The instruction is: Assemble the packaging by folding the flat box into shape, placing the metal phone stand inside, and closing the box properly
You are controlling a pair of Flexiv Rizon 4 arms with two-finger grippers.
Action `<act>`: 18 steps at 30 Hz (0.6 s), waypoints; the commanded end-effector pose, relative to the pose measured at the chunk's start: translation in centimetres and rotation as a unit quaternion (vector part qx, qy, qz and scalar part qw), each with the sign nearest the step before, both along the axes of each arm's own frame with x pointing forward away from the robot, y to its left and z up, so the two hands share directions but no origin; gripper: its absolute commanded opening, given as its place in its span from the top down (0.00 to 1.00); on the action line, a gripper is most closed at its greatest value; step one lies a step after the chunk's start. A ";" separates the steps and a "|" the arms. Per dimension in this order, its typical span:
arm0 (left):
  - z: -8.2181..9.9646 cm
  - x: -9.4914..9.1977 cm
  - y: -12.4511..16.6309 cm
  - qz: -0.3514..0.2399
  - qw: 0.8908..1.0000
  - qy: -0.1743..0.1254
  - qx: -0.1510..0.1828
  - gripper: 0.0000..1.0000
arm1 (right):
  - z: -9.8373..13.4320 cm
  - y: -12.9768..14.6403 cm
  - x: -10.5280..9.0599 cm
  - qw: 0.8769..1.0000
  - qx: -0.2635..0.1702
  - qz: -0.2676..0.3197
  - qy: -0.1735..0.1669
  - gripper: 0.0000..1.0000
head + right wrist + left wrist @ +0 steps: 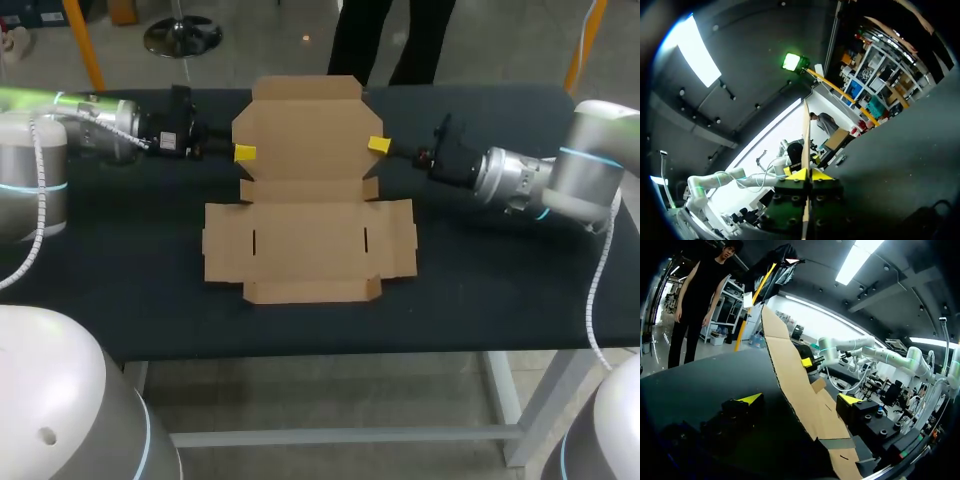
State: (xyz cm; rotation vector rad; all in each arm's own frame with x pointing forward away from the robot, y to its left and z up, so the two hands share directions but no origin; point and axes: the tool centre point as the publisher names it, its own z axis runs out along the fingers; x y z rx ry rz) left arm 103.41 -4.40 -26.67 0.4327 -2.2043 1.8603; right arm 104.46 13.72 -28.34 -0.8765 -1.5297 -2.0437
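The brown cardboard box (308, 240) lies unfolded on the black table (500, 300), with its rear lid panel (300, 130) tilted up. My right gripper (378, 146) is at the panel's right edge, shut on the cardboard. In the right wrist view the thin cardboard edge (805, 135) runs up from between the closed yellow tips of the right gripper (806, 175). My left gripper (245, 152) is at the panel's left edge, open. In the left wrist view the raised cardboard (790, 370) passes between the spread fingers of the left gripper (801, 399). No phone stand is in view.
Bare black tabletop surrounds the box on the left, right and front. The box's side flaps (400, 240) lie flat. The table's front edge (330, 352) is near the box's front flap.
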 end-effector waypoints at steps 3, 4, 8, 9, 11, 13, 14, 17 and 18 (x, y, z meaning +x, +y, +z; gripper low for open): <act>-0.2 0.4 0.0 -0.019 1.000 0.000 -0.013 0.00 | 0.1 0.2 0.2 1.000 0.000 0.002 -0.002 1.00; -0.2 0.3 0.0 -0.020 1.000 0.000 -0.013 0.00 | 0.1 0.2 0.2 1.000 0.000 0.002 -0.003 1.00; -0.1 0.3 -0.5 -0.027 1.000 -0.003 -0.013 0.18 | 0.2 0.3 0.3 1.000 -0.001 0.003 -0.003 1.00; -0.1 0.3 -0.5 -0.028 1.000 -0.003 -0.013 0.18 | 0.2 0.3 0.3 1.000 -0.001 0.003 -0.004 1.00; 0.0 0.4 -0.7 -0.030 0.999 -0.004 -0.014 0.19 | 0.2 0.4 0.3 1.000 0.000 0.004 -0.004 1.00; 0.1 0.4 -0.9 -0.032 0.999 -0.005 -0.015 0.22 | 0.2 0.4 0.4 1.000 0.000 0.004 -0.005 1.00; 0.1 0.4 -1.0 -0.034 0.999 -0.005 -0.016 0.24 | 0.2 0.4 0.4 1.000 0.001 0.004 -0.005 1.00; 0.1 0.4 -1.4 -0.038 0.999 -0.006 -0.019 0.39 | 0.3 0.6 0.4 1.000 0.001 0.004 -0.007 1.00; 0.1 0.5 -1.6 -0.040 0.999 -0.006 -0.019 0.42 | 0.4 0.6 0.4 1.000 0.001 0.004 -0.008 1.00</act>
